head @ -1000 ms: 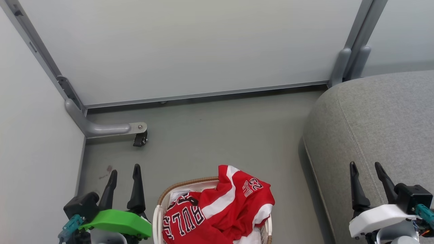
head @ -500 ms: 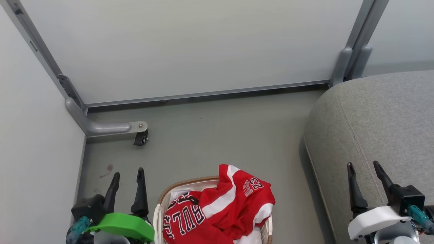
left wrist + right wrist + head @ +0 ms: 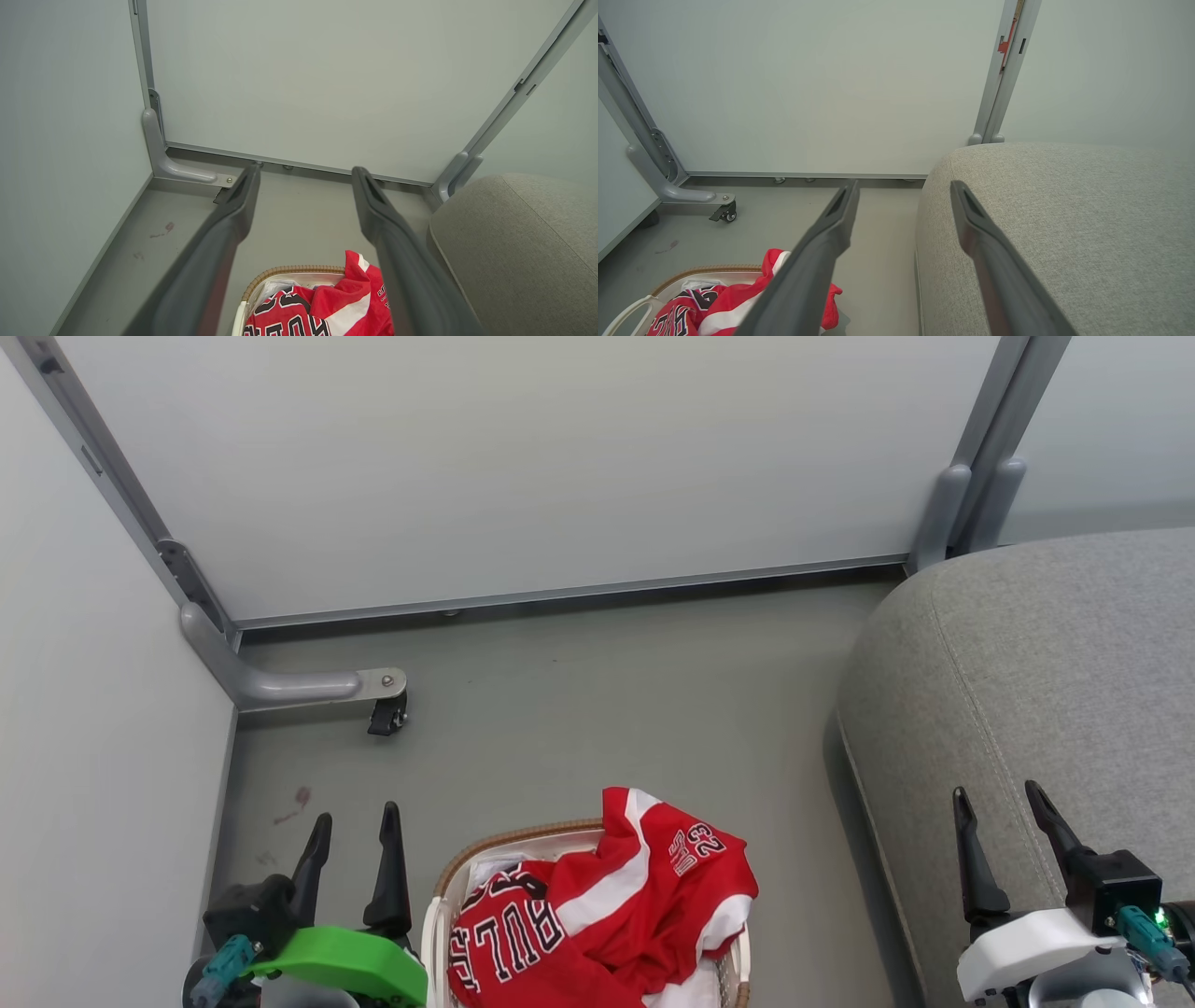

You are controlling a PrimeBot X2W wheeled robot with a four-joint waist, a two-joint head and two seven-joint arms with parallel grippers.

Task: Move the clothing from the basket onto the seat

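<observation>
Holding the left gripper (image 3: 356, 817) spread wide and empty over the floor (image 3: 579, 709), beside the basket (image 3: 523, 833). Holding the right gripper (image 3: 996, 791) just as wide and empty at the edge of the seat (image 3: 1027, 644). Finding the clothing (image 3: 607, 915) heaped in the basket, spilling over its right rim. Showing the caster (image 3: 725, 213) whole in the right wrist view, half hidden behind a finger in the left.

Grey floor (image 3: 579, 709), smooth, matte. Pale partition panel (image 3: 523, 467) stands across 12 o'clock. A second panel (image 3: 93, 756) runs down the 9 o'clock side. Grey metal foot (image 3: 299, 688) juts from their corner at 10 o'clock, with a black caster (image 3: 386, 717) under its tip, on the floor. Small reddish stain (image 3: 301, 796) at 8 o'clock, near the caster but apart from it. Paired grey posts (image 3: 971, 513) at 2 o'clock.
</observation>
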